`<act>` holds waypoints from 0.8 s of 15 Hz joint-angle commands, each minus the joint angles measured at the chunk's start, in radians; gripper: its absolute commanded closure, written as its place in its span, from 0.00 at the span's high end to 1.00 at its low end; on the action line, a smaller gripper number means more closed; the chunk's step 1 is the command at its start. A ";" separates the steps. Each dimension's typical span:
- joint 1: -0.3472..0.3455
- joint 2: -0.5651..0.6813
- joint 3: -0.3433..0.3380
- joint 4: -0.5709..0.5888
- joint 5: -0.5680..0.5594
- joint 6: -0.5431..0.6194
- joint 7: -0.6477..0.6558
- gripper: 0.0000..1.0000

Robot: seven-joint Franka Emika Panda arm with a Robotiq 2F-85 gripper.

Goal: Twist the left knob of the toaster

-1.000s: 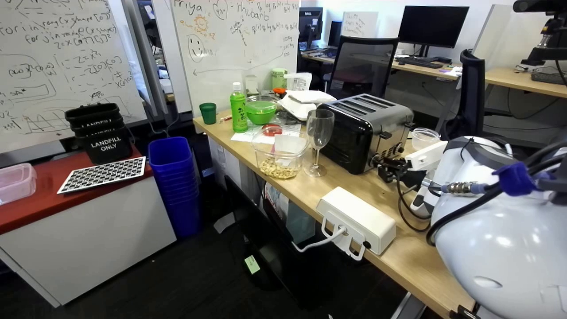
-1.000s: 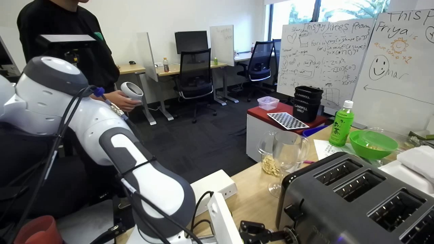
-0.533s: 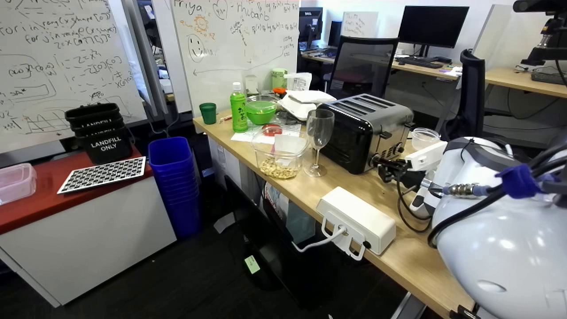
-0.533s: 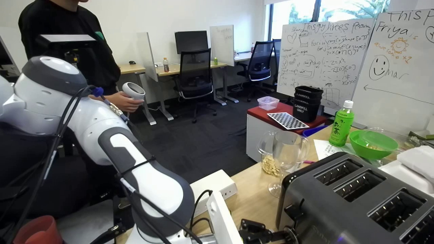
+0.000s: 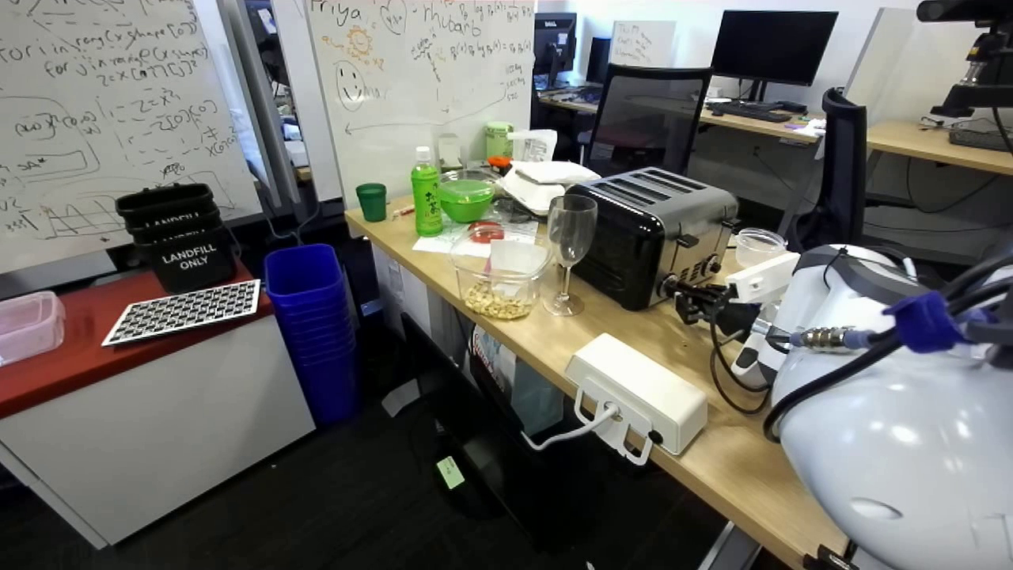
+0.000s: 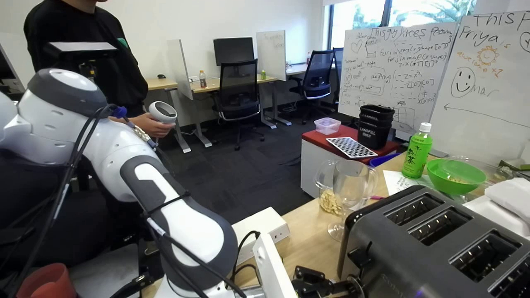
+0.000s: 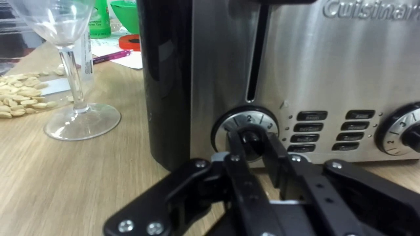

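Observation:
The toaster [image 5: 613, 241], black with a silver metal top, stands on the wooden table and also shows in an exterior view [image 6: 439, 256]. Its steel front [image 7: 305, 65] fills much of the wrist view. The left knob [image 7: 250, 137] is black on a silver numbered dial. My gripper [image 7: 252, 134] has a fingertip on each side of this knob and appears shut on it. The 2 shows at the top of the dial; its lower part is hidden by the fingers. The gripper also shows at the toaster's front in both exterior views [image 5: 677, 290] [image 6: 347, 286].
A wine glass [image 5: 571, 233] stands close beside the toaster, with a clear container of nuts [image 5: 498, 301] behind it. A white box [image 5: 637, 392] lies at the table edge. The right knob [image 7: 414, 136] and black buttons [image 7: 309, 127] are right of the gripper.
The toaster has shifted very slightly away from the arm. The gripper stays at the left knob with hardly any visible motion.

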 commanded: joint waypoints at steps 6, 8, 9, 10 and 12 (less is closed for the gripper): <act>-0.028 0.000 0.015 0.002 0.001 -0.066 0.141 0.06; -0.038 0.001 0.019 -0.004 -0.005 -0.088 0.197 0.06; -0.041 0.001 0.022 -0.008 -0.005 -0.100 0.223 0.06; -0.045 0.001 0.024 -0.012 -0.005 -0.114 0.252 0.06; -0.051 0.001 0.030 -0.021 -0.005 -0.142 0.314 0.06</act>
